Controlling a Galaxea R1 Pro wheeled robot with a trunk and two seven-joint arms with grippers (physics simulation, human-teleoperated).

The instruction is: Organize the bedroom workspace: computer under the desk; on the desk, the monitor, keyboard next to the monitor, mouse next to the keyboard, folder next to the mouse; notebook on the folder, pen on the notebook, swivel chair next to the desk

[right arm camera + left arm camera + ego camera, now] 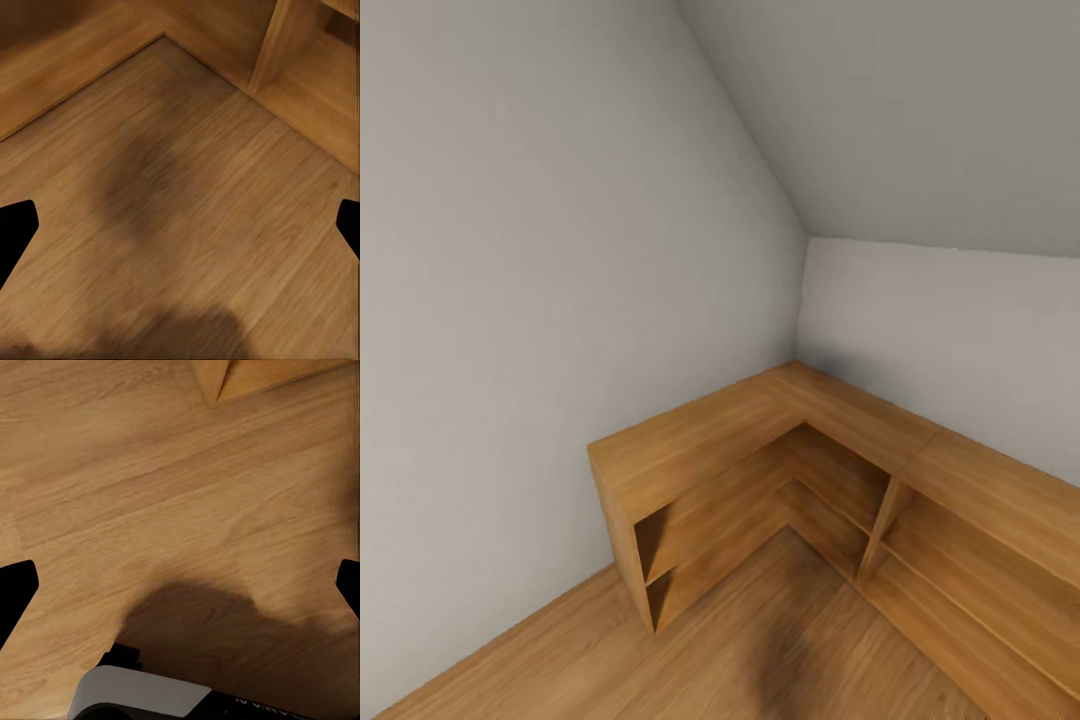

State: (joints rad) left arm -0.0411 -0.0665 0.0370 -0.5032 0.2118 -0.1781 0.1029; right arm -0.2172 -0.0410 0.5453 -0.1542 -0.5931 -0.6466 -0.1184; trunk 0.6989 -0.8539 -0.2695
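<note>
Wood shelf units [780,470] wrap the bedroom corner under sloped grey walls [540,250] in our head view. Our left wrist view shows the left hand [180,585] spread wide over the floor [165,472]. Our right hand [180,225], fingers apart, hangs above floorboards near the shelves.

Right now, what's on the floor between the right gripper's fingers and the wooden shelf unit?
Nothing: in the right wrist view, bare wood floor runs to the shelf unit, crossed by a shadow.

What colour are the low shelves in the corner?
The low shelves are warm light-brown wood, much like the floor. The head view shows them best.
</note>
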